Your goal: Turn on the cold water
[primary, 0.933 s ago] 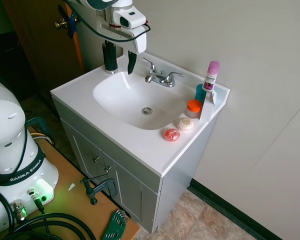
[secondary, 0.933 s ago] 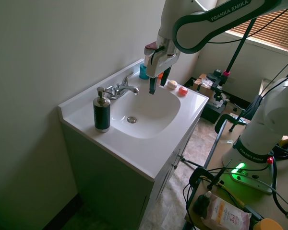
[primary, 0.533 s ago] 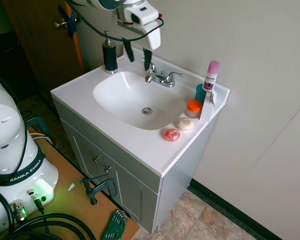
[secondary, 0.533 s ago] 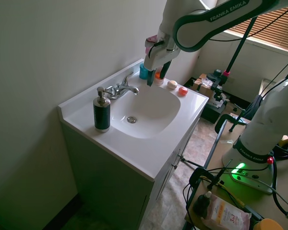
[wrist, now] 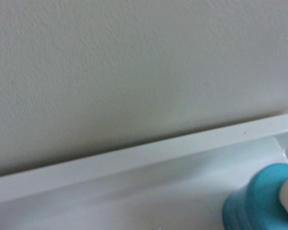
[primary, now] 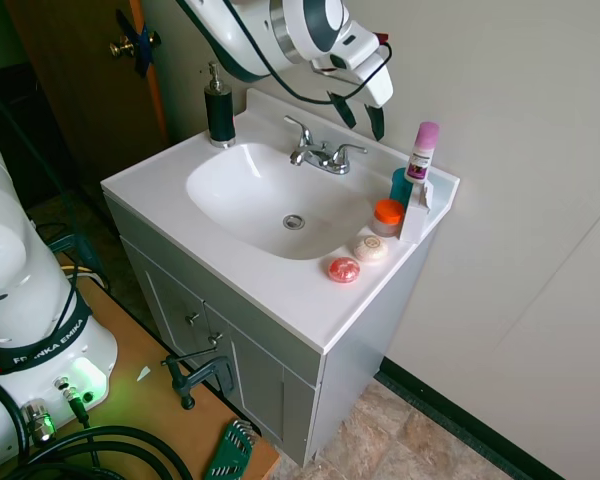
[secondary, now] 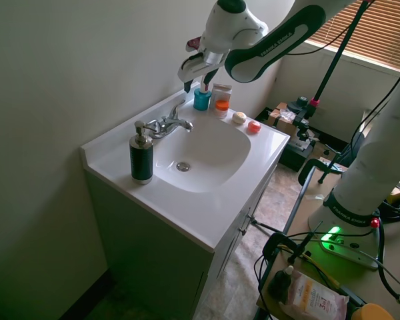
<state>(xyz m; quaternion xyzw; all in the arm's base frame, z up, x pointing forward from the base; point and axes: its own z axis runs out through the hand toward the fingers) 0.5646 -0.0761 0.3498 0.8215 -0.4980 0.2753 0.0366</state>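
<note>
A small chrome faucet [primary: 318, 153] stands at the back of a white sink basin [primary: 240, 200], set into a white counter [primary: 280, 290], close to the wall. Its short spout points out over the bowl. Two slim chrome levers flank the spout. Facing the spout, the right-hand lever [primary: 349, 152] is the cold tap; it angles up and outward, away from the spout, matching the left-hand lever [primary: 299, 126]. No water is flowing from the spout.

"FRANKA EMIKA" runs along the white arm's [secondary: 280, 43] link in the second exterior view; the arm's base [primary: 35, 340] reads "FRANKA EMIKA", partly cut off.
</note>
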